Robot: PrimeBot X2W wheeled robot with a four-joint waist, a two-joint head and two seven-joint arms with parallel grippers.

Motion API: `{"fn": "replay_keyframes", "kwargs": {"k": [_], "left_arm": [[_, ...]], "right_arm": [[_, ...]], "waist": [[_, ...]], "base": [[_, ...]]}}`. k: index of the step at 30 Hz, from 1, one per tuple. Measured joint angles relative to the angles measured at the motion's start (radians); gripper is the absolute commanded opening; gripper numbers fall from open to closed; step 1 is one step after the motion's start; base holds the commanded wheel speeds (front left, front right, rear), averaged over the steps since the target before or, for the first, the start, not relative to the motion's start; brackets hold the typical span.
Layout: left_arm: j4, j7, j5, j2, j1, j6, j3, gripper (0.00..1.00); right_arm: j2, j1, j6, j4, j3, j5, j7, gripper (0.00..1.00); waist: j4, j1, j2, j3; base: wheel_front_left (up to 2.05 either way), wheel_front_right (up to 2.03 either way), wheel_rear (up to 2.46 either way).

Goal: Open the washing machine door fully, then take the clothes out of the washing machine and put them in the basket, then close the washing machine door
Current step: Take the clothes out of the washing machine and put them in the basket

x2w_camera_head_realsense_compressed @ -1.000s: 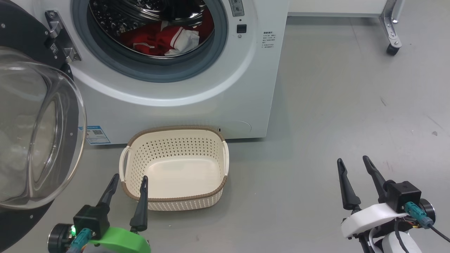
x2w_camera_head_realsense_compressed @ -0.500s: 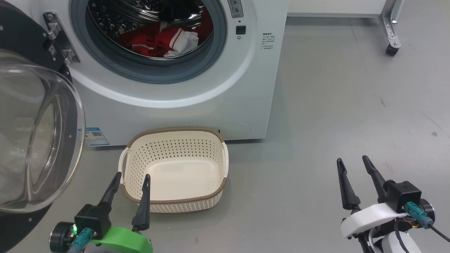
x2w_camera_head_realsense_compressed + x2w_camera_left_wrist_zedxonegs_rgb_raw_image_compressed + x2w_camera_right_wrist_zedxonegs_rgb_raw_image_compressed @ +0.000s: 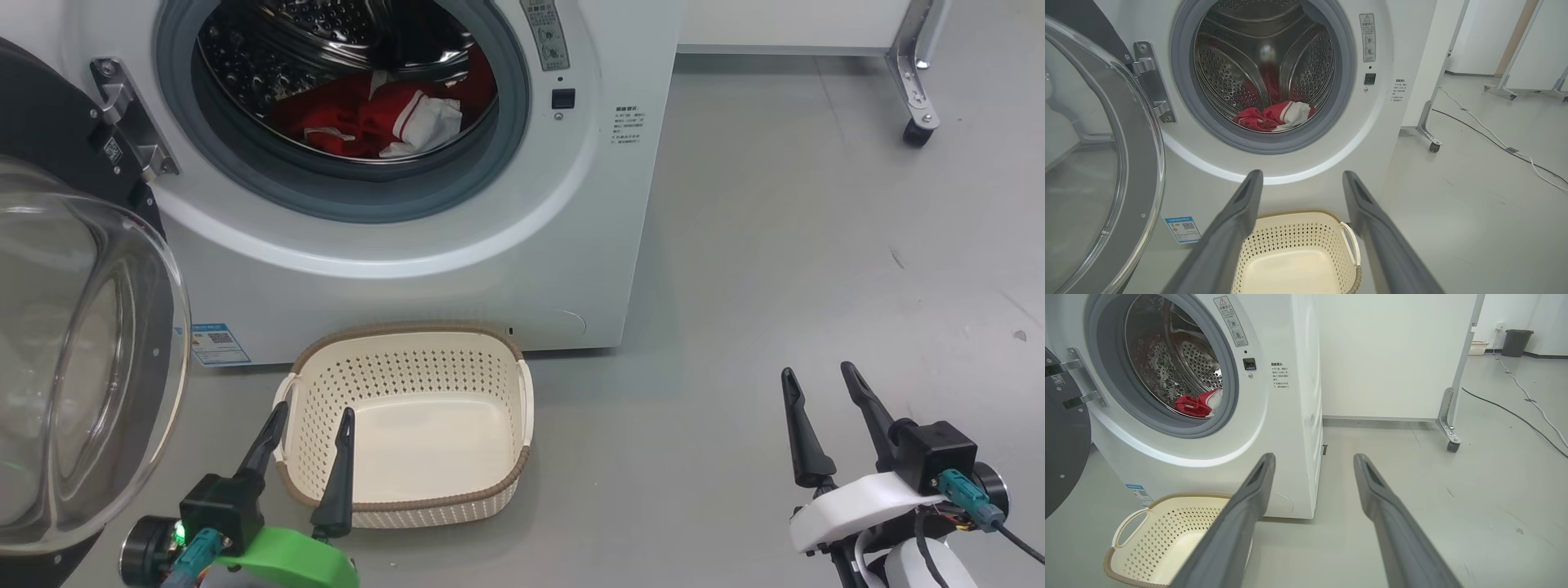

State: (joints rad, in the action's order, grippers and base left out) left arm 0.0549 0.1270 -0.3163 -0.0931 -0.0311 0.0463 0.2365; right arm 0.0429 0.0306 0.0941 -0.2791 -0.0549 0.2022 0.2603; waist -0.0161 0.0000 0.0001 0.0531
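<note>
Both left claw and right claw are spread; the limp, light clothes, upper centre, should be pinched by a fold.

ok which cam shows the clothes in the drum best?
Head view: the red and white clothes look largest there, seen from above inside the washing machine. Left wrist view faces the opening straight on but shows them smaller, low against the grey gasket. Right wrist view catches a small patch at an angle.
</note>
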Motion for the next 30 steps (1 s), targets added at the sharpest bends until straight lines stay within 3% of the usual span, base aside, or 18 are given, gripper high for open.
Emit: {"fn": "replay_keyframes", "kwargs": {"k": [15, 30], "left_arm": [[0.000, 0.000, 0.001, -0.004, 0.000, 0.001, -0.001, 1.00], [-0.001, 0.000, 0.002, -0.008, 0.000, 0.002, -0.002, 1.00]], "right_arm": [[0.000, 0.000, 0.000, 0.000, -0.008, 0.000, 0.000, 1.00], [-0.001, 0.000, -0.002, 0.003, -0.013, 0.000, 0.000, 1.00]], "waist": [[0.005, 0.0000, 0.0000, -0.004], [0.004, 0.0000, 0.0000, 0.007]], "base": [[0.73, -0.73, 0.00], [0.14, -0.14, 0.00]]}}
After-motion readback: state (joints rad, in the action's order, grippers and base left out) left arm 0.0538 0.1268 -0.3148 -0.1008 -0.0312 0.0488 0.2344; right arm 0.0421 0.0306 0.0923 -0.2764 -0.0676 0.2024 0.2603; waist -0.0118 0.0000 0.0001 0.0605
